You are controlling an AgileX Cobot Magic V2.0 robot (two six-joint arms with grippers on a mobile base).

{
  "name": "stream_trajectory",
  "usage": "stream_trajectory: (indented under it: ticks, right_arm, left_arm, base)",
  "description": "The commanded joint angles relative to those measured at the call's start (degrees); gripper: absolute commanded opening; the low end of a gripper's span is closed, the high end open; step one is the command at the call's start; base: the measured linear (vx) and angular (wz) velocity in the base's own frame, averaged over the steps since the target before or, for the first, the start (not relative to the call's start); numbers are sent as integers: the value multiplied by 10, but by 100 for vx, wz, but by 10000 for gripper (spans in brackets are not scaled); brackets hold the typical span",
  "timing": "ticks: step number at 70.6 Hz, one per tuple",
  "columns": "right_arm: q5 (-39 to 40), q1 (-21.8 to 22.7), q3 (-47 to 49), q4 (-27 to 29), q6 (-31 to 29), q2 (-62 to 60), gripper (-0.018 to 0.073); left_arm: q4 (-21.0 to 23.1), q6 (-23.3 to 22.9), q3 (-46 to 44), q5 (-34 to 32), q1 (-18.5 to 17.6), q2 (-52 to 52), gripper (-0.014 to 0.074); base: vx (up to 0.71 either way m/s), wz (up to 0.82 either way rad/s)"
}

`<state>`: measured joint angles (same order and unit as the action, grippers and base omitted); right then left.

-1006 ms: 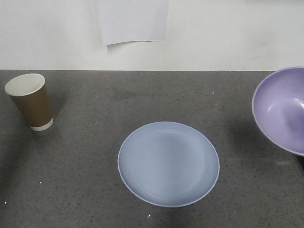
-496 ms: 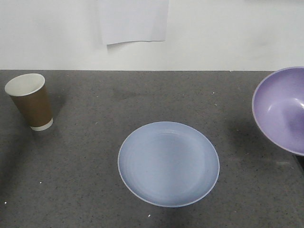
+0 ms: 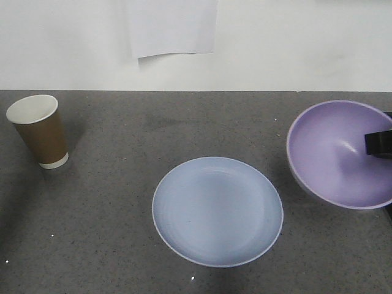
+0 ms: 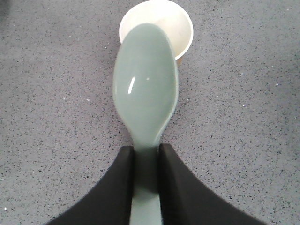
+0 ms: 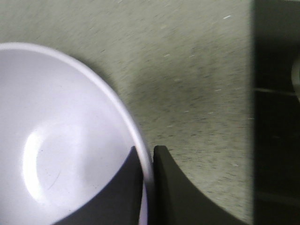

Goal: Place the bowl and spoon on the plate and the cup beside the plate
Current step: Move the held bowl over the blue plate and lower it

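Grey counter carried the plate (image 3: 217,211) at centre. Right fingers (image 5: 173,187) were pinched shut on the rim of the bowl (image 3: 340,153), which sat right of the plate and slightly farther; its path probably ran left and nearer. Left fingers (image 4: 115,192) gripped the spoon (image 4: 146,93) handle.

The front view's right edge crops the bowl (image 3: 334,156), the spoon (image 4: 146,93) hides much of the cup (image 4: 180,27), and the right wrist view is blurred
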<state>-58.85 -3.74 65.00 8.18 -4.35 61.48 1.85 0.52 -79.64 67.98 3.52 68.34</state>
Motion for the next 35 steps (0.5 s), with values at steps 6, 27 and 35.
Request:
stream_trajectory:
  ticks: [6,27,35]
  right_arm:
    - [38,1,18,82,-58,56,-3]
    - [98,-91,18,71,-66,159,-3]
    - [126,-122,18,61,-47,197,-3]
  left_arm:
    - [4,-1,-12,-27,-4,-12,-6]
    - [4,-1,-12,-27,-4,-12,-6]
    - [4,-1,-12,-27,-4,-12,-6]
  base:
    - [0,0]
    - [0,0]
    - [0,0]
